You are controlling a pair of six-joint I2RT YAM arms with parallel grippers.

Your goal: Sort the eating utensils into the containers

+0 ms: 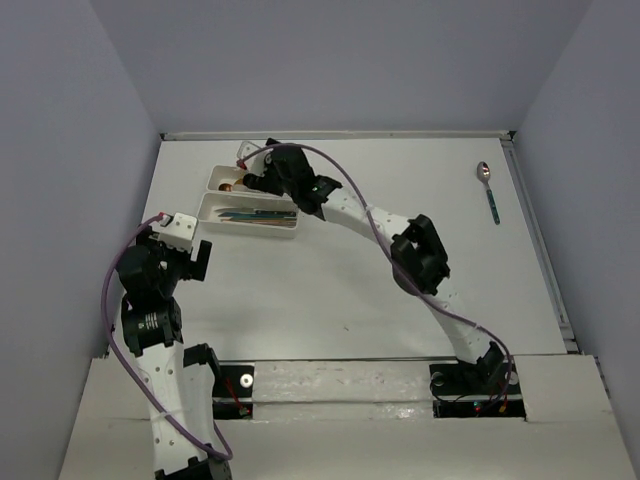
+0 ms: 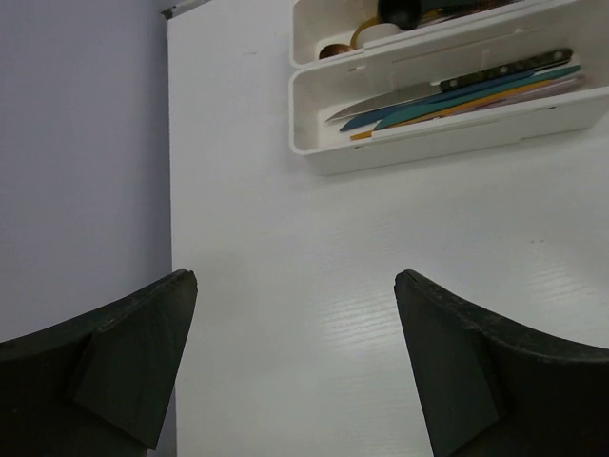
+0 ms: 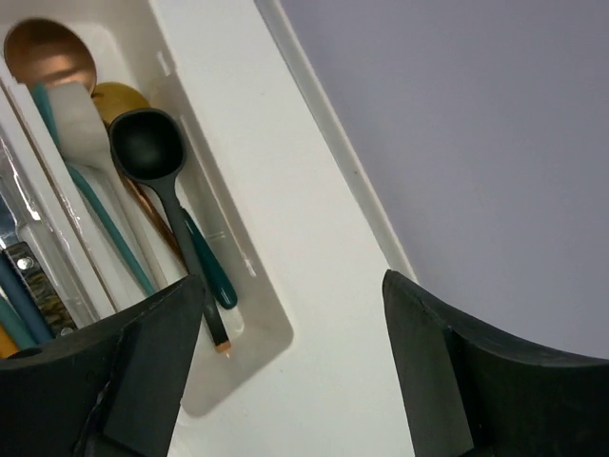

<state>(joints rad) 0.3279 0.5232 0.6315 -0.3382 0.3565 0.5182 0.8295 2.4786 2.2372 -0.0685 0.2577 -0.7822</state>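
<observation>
On L side: claw (image 2: 295,278) released, fingers spread wide, grasping nothing, hovering over bare bench (image 2: 285,219) just short of the near tray (image 2: 428,143). In that tray, knives laid lengthwise and overlapping: silver blade w/ black riveted handle (image 2: 457,81) on the far side, then dark blue knife (image 2: 366,119), teal knife (image 2: 409,114), orange knife (image 2: 360,135) nearest the front wall.

On R side: claw (image 3: 293,281) likewise released, fingers wide, grasping nothing, held above one end of the far tray (image 3: 262,333), close to the back wall. In far tray, spoons packed together: black spoon (image 3: 147,143) on top, gold bowl (image 3: 119,95) just beside it, copper bowl (image 3: 48,52) at the corner, beige spoon (image 3: 81,119) between, plus teal handles alongside.

From top: both trays joined side by side at far-L part of bench, R arm stretched diagonally across to reach them. Outside the trays: one spoon, silver bowl w/ teal handle (image 1: 489,195), flat on bench at far R, near the edge, well apart from trays and both claws.
</observation>
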